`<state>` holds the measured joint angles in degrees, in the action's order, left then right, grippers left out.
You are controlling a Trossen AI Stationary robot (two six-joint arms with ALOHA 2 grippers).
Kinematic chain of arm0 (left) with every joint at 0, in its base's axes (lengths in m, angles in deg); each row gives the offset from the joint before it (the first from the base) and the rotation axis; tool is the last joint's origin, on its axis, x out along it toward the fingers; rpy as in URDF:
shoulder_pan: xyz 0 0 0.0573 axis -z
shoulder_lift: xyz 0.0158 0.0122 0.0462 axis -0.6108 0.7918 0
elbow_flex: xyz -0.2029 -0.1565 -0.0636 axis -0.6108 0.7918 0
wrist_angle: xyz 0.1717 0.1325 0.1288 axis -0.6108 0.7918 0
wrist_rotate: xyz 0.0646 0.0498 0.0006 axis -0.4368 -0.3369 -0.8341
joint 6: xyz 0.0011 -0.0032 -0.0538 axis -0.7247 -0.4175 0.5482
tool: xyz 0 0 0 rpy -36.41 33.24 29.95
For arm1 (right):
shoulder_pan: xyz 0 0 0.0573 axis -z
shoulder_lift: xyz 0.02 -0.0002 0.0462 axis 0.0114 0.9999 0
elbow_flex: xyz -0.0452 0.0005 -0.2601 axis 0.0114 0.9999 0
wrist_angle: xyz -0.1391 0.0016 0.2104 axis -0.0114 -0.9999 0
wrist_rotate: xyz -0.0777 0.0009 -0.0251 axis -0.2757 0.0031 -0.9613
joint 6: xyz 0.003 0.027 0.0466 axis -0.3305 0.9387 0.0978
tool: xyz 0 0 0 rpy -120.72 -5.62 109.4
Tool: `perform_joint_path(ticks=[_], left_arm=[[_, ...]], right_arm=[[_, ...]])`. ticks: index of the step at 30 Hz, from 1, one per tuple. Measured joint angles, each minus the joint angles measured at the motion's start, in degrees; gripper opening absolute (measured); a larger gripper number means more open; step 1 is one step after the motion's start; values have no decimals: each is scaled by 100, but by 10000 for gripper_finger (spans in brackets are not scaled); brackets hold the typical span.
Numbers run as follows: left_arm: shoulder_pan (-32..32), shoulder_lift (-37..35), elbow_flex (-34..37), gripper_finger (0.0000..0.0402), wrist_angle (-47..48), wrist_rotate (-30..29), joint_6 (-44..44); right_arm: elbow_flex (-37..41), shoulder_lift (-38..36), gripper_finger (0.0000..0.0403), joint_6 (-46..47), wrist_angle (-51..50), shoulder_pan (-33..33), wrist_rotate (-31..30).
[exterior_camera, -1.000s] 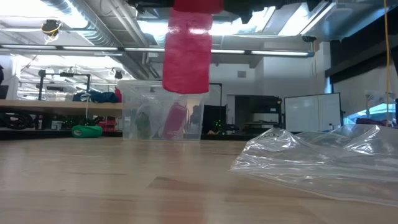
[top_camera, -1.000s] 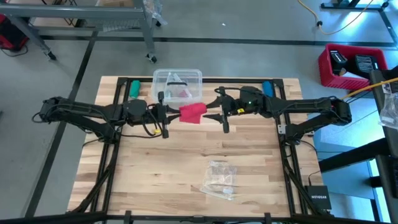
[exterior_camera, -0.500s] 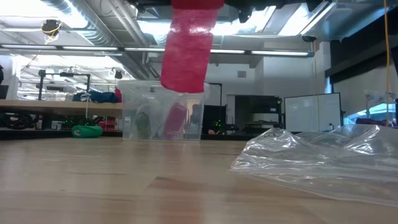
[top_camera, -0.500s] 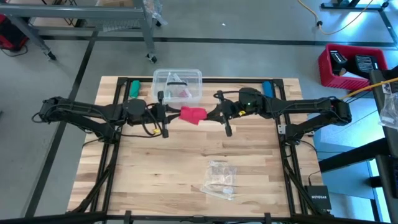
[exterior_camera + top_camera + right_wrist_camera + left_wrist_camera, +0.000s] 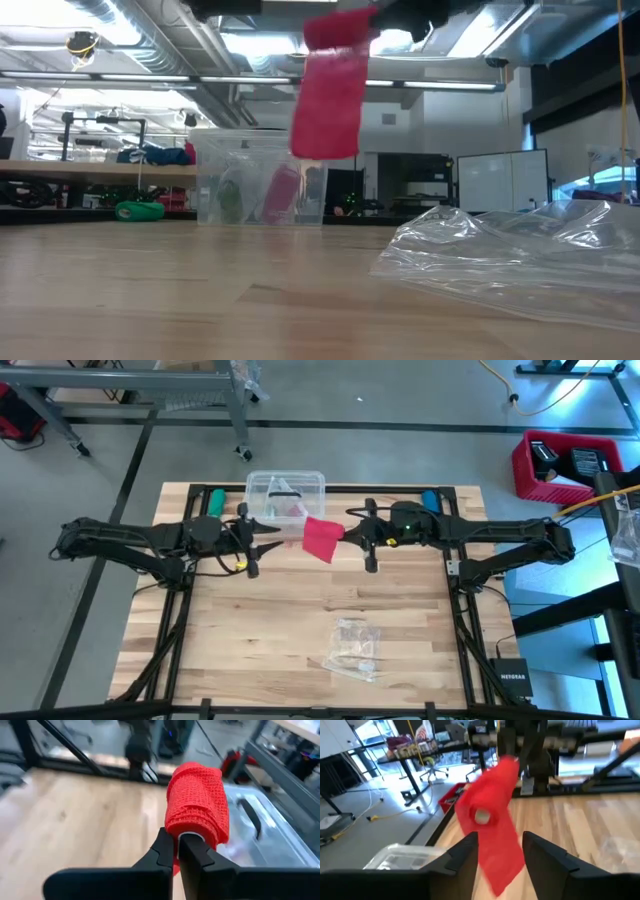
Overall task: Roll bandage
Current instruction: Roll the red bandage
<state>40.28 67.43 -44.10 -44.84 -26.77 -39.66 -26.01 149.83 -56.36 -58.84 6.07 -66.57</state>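
The bandage [image 5: 322,538] is a red-pink roll held high over the table's middle, with a loose tail [image 5: 328,110] hanging from it. My right gripper [image 5: 348,533] is shut on the roll's right end; in the right wrist view the roll [image 5: 197,802] stands just past the shut fingers. My left gripper [image 5: 268,536] stands open a little to the left of the roll, touching nothing. In the left wrist view the roll's end [image 5: 481,816] faces its spread fingers [image 5: 465,855]. My right gripper pinches the rim of the roll's near end [image 5: 192,836] between its two fingertips. The fingers come nearly level from the table's right and lie along the roll's axis. The roll is lifted clear of the table, and its tail hangs slack below it.
A clear plastic box [image 5: 286,495] with something pink inside stands at the far edge, just behind the grippers. A crumpled clear wrapper [image 5: 355,648] lies toward the near edge. A green roll [image 5: 215,502] and a blue roll [image 5: 430,500] lie at the far corners.
My right gripper has shut on the roll's right end. My left gripper has then opened, let go of the roll and drawn back toward the table's left edge. The roll has gone a little toward the right with my right gripper, and its tail has swung.
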Motion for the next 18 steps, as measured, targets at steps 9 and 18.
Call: perform_joint_path(ticks=[9,18], left_arm=[[0,1042,2,151,-1151,153,-356],[-36,1866,-262,137,-1183,-173,-993]], right_arm=[[0,627,11,-7,434,0,23],[0,741,11,50,467,0,251]])
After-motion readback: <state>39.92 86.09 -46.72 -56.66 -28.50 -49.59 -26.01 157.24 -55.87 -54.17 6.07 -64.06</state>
